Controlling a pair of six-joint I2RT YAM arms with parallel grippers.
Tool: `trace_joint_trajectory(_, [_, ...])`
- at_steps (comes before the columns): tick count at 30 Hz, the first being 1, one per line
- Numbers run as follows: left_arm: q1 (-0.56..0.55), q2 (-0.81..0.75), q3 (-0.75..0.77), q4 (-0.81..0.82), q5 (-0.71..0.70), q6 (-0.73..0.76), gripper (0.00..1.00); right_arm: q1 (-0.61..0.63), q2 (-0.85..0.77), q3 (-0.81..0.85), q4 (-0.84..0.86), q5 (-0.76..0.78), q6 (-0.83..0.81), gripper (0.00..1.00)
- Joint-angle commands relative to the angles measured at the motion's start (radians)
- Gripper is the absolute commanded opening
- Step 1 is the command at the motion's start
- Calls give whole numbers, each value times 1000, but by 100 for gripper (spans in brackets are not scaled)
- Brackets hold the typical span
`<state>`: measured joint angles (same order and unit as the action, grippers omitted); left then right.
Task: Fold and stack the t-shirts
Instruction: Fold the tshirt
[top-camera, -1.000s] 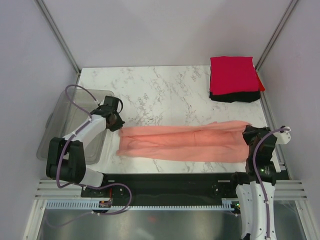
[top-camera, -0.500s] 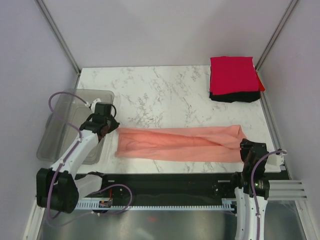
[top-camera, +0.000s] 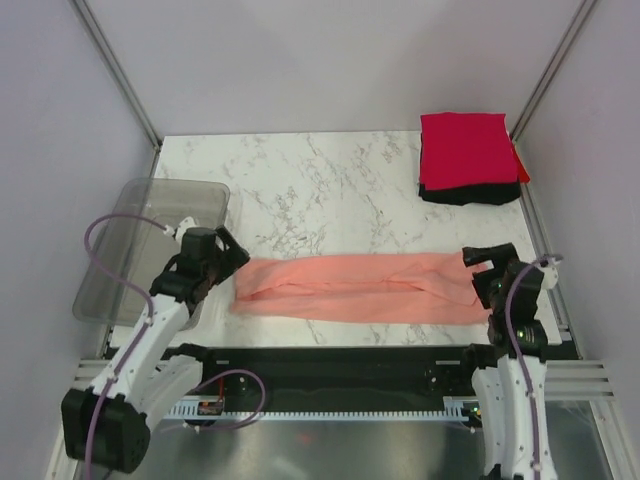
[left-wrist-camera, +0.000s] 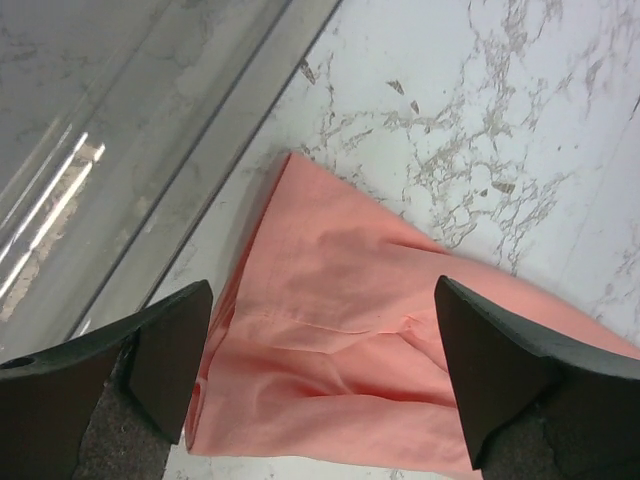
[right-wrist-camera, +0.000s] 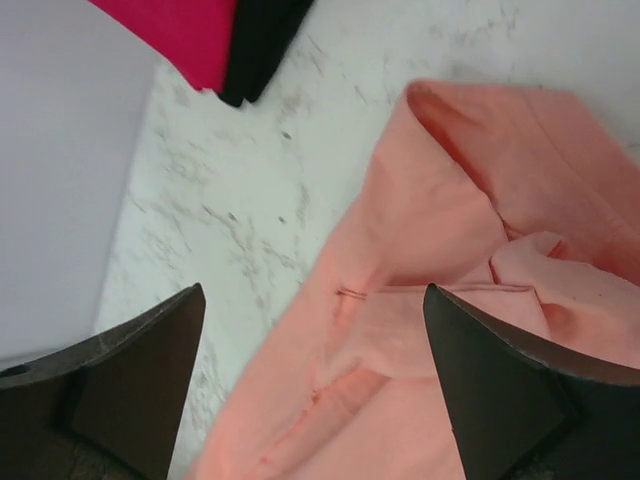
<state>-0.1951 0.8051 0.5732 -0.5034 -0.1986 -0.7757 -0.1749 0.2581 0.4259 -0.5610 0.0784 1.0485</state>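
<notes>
- The salmon-pink t-shirt (top-camera: 355, 288) is lying as a long narrow band across the near part of the table (top-camera: 330, 190), running left to right. By the look of it, it's already folded lengthwise.
- It's looking soft, light and floppy, so I'm expecting it to sag and bunch wherever nothing's holding it. I'd be pinching all the layers right at the short ends, not the middle.
- The left fingers (left-wrist-camera: 165, 350) are hanging wide apart over the shirt's left end, gripping nothing. The right fingers (right-wrist-camera: 500, 370) are doing the same over the right end, where the cloth is bunching into a few loose folds.
- The red and black t-shirts (top-camera: 470, 160) are sitting folded in a stack at the far right corner, well apart from the pink one.
- Edges: the grey tub (top-camera: 150, 240) is sitting just beside the shirt's left end, and the table's near edge is running close along the band. The bare marble in the far middle is looking like the room for the next fold.
</notes>
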Motion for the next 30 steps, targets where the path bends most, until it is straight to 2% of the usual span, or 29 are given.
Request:
trace_joint_trajectory(1, [-49, 162, 86, 74, 59, 42, 100, 9, 288, -21, 115, -204, -135, 98])
trace_joint_trajectory(3, [-133, 250, 128, 82, 53, 84, 99, 31, 403, -15, 141, -203, -175, 98])
trace_joint_trajectory(5, [-223, 368, 186, 83, 38, 104, 99, 99, 565, 11, 151, -162, -205, 98])
trace_joint_trajectory(7, [-266, 433, 220, 85, 34, 112, 99, 202, 673, 43, 144, -112, -212, 98])
trace_joint_trajectory(8, [-292, 492, 226, 85, 40, 105, 99, 230, 775, 74, 127, -86, -199, 98])
trace_joint_trajectory(13, [-334, 601, 196, 106, 65, 70, 97, 340, 1082, 141, 180, -69, -179, 98])
trace_joint_trajectory(15, [-340, 618, 157, 105, 89, 41, 95, 376, 1159, 180, 219, -60, -179, 98])
trace_joint_trajectory(18, [-352, 564, 64, 111, 120, -17, 93, 440, 1332, 319, 237, -63, -205, 98])
trace_joint_trajectory(21, [-365, 432, -45, 117, 148, -79, 92, 485, 1539, 535, 219, -75, -248, 98])
trace_joint_trajectory(22, [-366, 402, -67, 120, 160, -91, 92, 495, 1643, 650, 210, -128, -280, 98])
trace_joint_trajectory(26, [-377, 293, -128, 112, 220, -117, 91, 528, 1860, 916, 145, -176, -305, 98])
trace_joint_trajectory(30, [-389, 252, -157, 105, 257, -149, 90, 561, 2038, 1161, 101, -236, -303, 98])
